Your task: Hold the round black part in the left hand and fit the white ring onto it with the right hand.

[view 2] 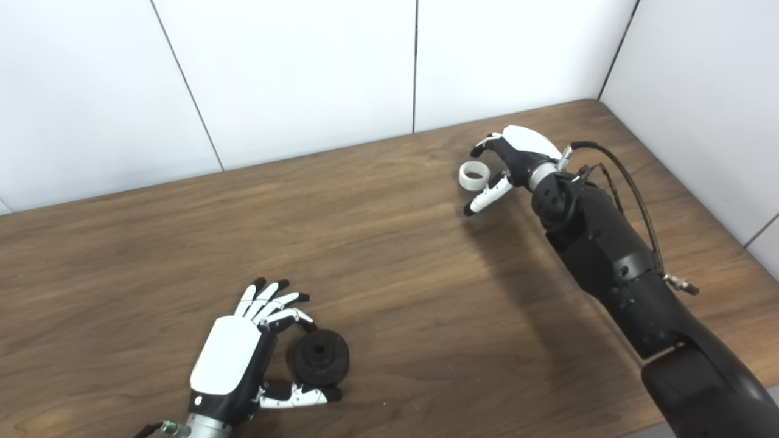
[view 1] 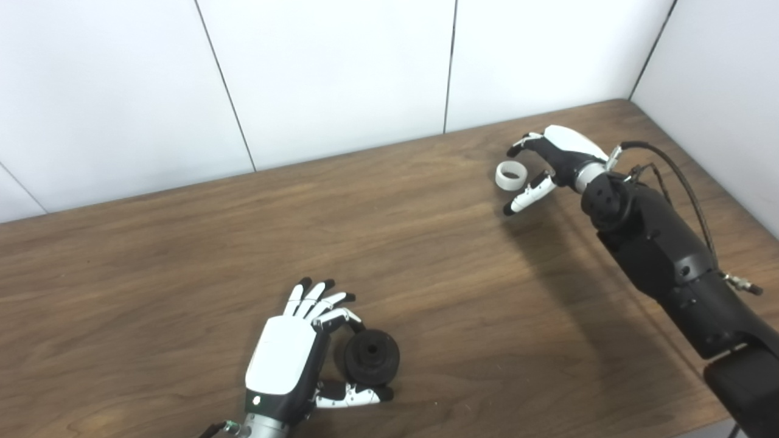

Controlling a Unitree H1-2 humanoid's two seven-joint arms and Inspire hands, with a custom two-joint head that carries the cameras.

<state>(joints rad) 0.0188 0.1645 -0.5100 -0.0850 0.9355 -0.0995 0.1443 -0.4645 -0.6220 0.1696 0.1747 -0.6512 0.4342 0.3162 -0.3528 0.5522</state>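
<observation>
The round black part [view 1: 371, 357] lies on the wooden table [view 1: 182, 255] near the front edge, its centre hole facing up. My left hand [view 1: 286, 359] rests just left of it. One finger curls over its far side and the thumb reaches along its near side, while the other fingers stretch out flat. The white ring [view 1: 510, 175] lies on the table at the far right. My right hand [view 1: 563, 152] is open just right of it, with fingers beyond the ring and the thumb in front, not closed on it. Both also show in the right eye view: part [view 2: 318, 357], ring [view 2: 474, 174].
White wall panels [view 1: 341, 73] stand along the table's far edge and a side wall [view 1: 718, 91] along its right edge. The right forearm [view 1: 663, 255] with a looping cable crosses the table's right side.
</observation>
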